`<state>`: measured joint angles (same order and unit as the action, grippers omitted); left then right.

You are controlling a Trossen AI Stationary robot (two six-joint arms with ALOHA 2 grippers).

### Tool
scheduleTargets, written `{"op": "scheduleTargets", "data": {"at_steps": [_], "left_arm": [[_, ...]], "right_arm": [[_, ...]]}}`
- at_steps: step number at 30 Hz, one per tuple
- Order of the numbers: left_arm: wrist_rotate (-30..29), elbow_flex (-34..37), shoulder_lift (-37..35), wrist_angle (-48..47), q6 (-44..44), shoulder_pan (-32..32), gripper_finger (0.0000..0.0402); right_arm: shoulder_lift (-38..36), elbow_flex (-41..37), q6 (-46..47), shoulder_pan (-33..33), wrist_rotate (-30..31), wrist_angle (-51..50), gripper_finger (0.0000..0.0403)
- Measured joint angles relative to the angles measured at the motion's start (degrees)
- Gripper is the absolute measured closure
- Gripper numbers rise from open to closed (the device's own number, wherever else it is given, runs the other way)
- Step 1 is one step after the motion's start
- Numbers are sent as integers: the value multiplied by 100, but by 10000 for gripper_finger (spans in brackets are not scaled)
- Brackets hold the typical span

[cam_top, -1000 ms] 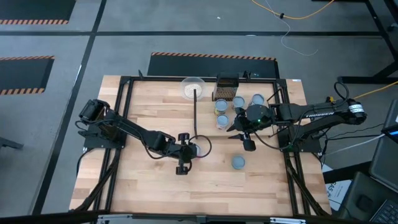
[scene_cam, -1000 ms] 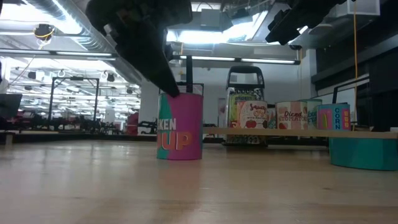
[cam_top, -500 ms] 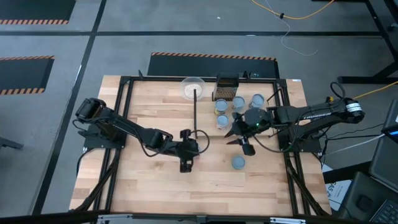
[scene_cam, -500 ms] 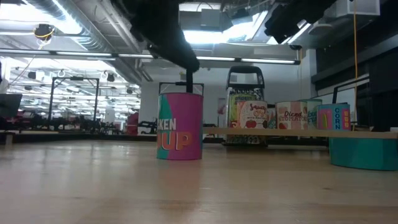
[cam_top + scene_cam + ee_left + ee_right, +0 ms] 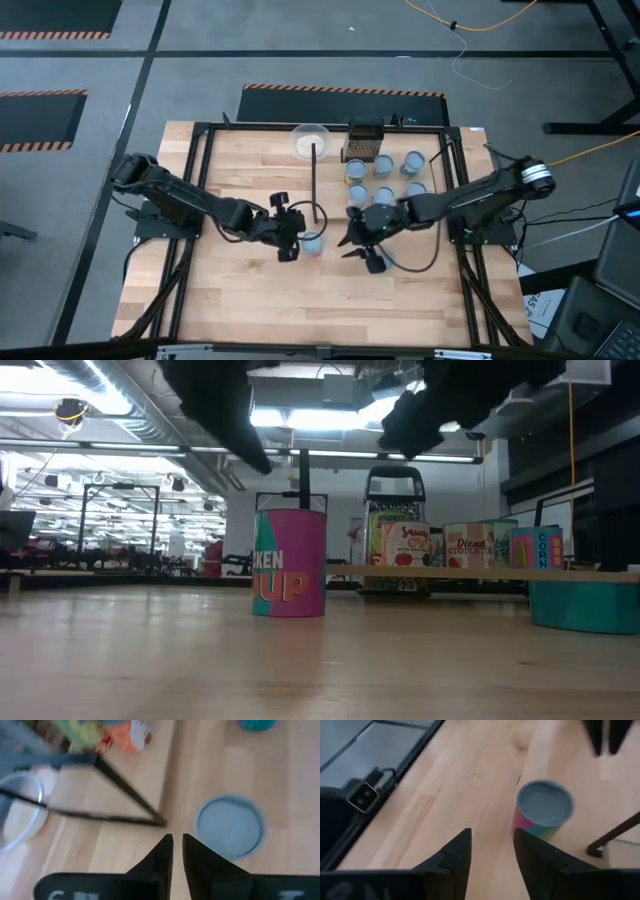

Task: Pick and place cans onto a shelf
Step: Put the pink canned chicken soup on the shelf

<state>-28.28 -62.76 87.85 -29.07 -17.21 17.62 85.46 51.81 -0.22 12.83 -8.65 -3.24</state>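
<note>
A pink can (image 5: 313, 243) with a pale blue top stands upright on the table near the shelf's black bar (image 5: 313, 180). It also shows in the low view (image 5: 290, 565), the left wrist view (image 5: 230, 826) and the right wrist view (image 5: 543, 805). My left gripper (image 5: 291, 241) is shut just to the left of the can and touches nothing. My right gripper (image 5: 356, 248) is open to the can's right, apart from it. Several cans (image 5: 384, 178) stand on the shelf (image 5: 332, 190). A teal can (image 5: 585, 605) stands on the table.
A whitish bowl (image 5: 310, 141) and a dark grater (image 5: 366, 131) stand at the far edge. The table's black frame (image 5: 200, 180) runs along its sides. Bare wood lies toward the near edge (image 5: 300, 300).
My left gripper, whose finger was at the pink can's top, has risen off it and drawn back toward the table's far edge. The can stays upright in place. My right gripper has gone toward the table's left and near edges, close to the pink can.
</note>
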Motion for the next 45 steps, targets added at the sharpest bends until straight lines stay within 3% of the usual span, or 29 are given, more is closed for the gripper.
{"op": "scheduleTargets", "data": {"at_steps": [8,14,19,27,35,45], "left_arm": [[-113,2,440,-755,-667,-84,396],[-35,2,813,-601,-669,-84,396],[361,2,1026,-152,-643,-84,400],[562,2,1058,13,-657,55,398],[571,2,1058,166,-671,313,397],[684,4,1057,502,-669,388,399]], "right_arm": [[992,0,-1,12,1,829,251],[1521,0,-3,10,5,1348,251],[1645,1,-1,-25,23,1374,251],[1645,2,-1,-33,1297,1369,251],[1645,2,166,-30,1488,1429,251],[1645,0,320,-47,2415,1451,251]]}}
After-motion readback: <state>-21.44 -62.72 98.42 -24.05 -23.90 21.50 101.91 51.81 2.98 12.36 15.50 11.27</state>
